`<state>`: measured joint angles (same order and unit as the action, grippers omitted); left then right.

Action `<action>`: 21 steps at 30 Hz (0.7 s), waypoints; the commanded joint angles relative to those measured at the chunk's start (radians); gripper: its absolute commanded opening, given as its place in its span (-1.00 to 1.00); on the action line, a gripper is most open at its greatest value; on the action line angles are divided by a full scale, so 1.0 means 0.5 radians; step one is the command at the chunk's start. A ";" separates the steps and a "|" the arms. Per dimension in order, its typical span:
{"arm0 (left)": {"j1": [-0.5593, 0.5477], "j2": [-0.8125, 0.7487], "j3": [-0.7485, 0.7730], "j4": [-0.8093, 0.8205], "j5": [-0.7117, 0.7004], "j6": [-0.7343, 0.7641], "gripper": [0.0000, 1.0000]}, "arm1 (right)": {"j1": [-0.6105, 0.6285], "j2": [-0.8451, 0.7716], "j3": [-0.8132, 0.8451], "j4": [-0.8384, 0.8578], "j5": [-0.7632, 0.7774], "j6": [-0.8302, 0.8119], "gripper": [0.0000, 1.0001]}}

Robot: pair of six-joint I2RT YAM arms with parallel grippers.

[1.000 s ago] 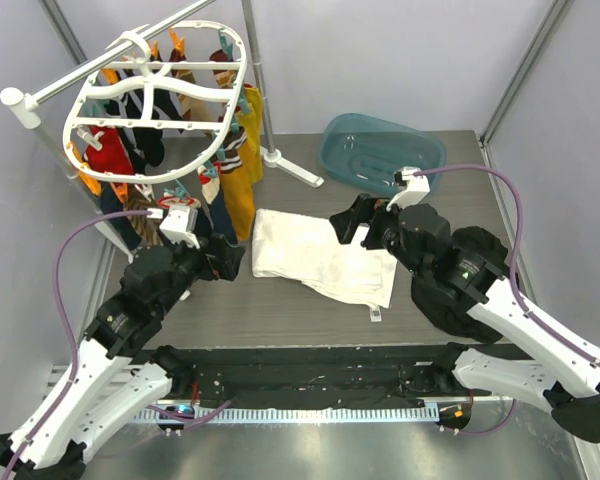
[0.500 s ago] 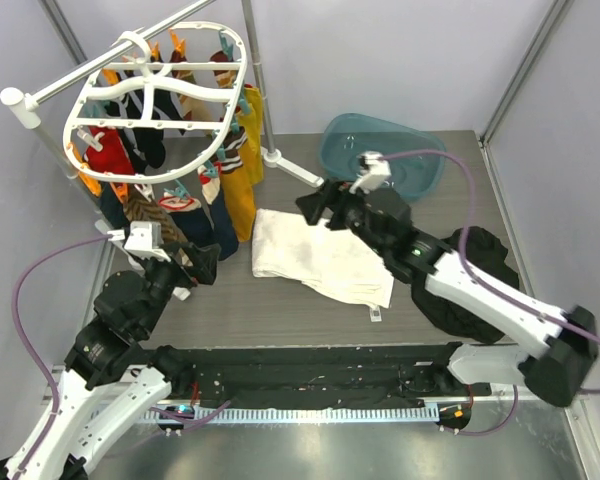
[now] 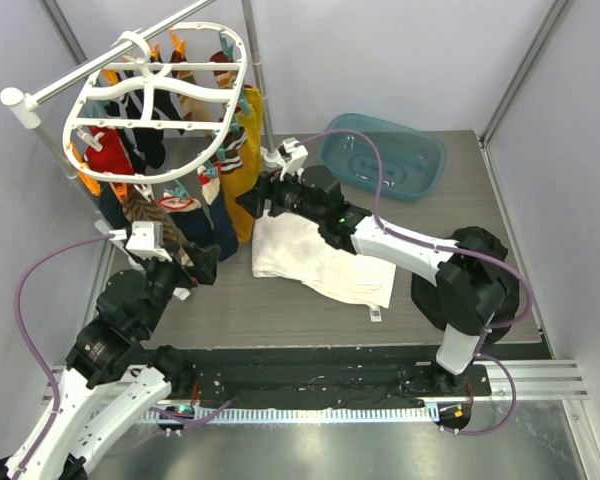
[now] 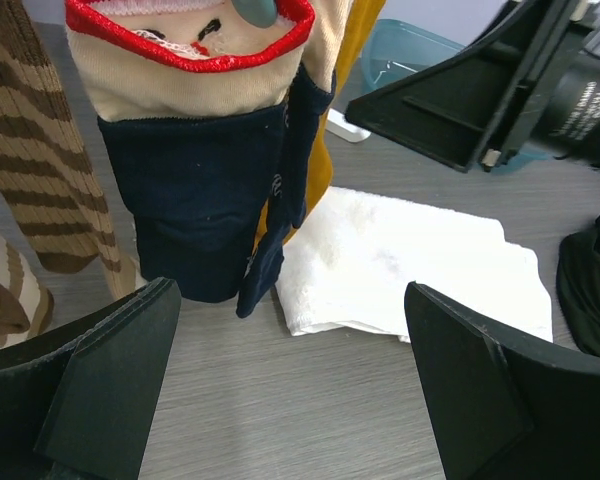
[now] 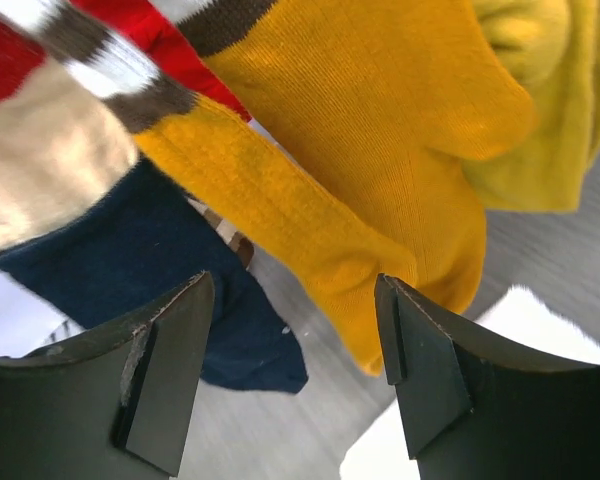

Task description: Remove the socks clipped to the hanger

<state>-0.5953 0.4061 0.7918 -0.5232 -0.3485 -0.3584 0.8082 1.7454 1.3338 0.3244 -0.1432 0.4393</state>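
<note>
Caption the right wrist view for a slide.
Right pincer, open, facing a hanging mustard sock beside a navy sock.

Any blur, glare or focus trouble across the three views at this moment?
Top external: soft, even light, sharp throughout, with a bright sheen only on the metal plate at the near edge. Left wrist: the navy sock and white cloth are crisp, while the end effector fingers are dark, featureless shapes. Right wrist: the mustard sock shows readable knit, but the striped sock is smeared.

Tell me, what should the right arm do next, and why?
Probably ease the right pincer forward and close on the yellow sock: its open jaws frame the sock's hanging toe but grip nothing yet.
</note>
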 commanded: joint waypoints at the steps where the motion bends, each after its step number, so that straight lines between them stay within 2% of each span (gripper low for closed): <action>1: -0.006 0.013 -0.003 0.031 -0.030 0.008 1.00 | 0.010 0.129 0.115 0.354 -0.124 -0.103 0.47; 9: -0.006 -0.011 -0.019 0.055 0.007 0.017 1.00 | 0.010 0.283 0.173 0.471 -0.125 -0.090 0.46; 11: -0.006 -0.002 -0.019 0.058 0.022 0.017 0.99 | 0.010 0.286 0.179 0.465 -0.112 -0.108 0.37; 12: -0.006 0.007 -0.016 0.059 0.025 0.020 0.99 | 0.010 0.283 0.176 0.465 -0.109 -0.127 0.27; 13: -0.006 0.007 -0.013 0.052 0.031 0.020 0.99 | 0.007 0.280 0.167 0.468 -0.103 -0.130 0.06; 15: -0.006 0.022 -0.007 0.049 0.040 0.020 1.00 | 0.010 0.277 0.158 0.474 -0.091 -0.139 -0.22; 16: -0.009 0.025 -0.004 0.043 0.043 0.020 1.00 | 0.010 0.267 0.146 0.474 -0.106 -0.145 -0.50; 18: -0.006 0.035 0.003 0.040 0.053 0.017 0.99 | 0.010 0.246 0.137 0.477 -0.158 -0.121 -0.88; 19: -0.006 0.041 0.003 0.031 0.053 0.017 0.99 | 0.013 0.206 0.121 0.474 -0.167 -0.103 -0.98; 21: -0.006 0.056 0.018 0.019 0.071 0.020 1.00 | 0.013 0.151 0.088 0.483 -0.183 -0.081 -0.98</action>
<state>-0.5953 0.4149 0.7841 -0.5232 -0.3336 -0.3580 0.8089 1.9045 1.3712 0.5007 -0.2058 0.3935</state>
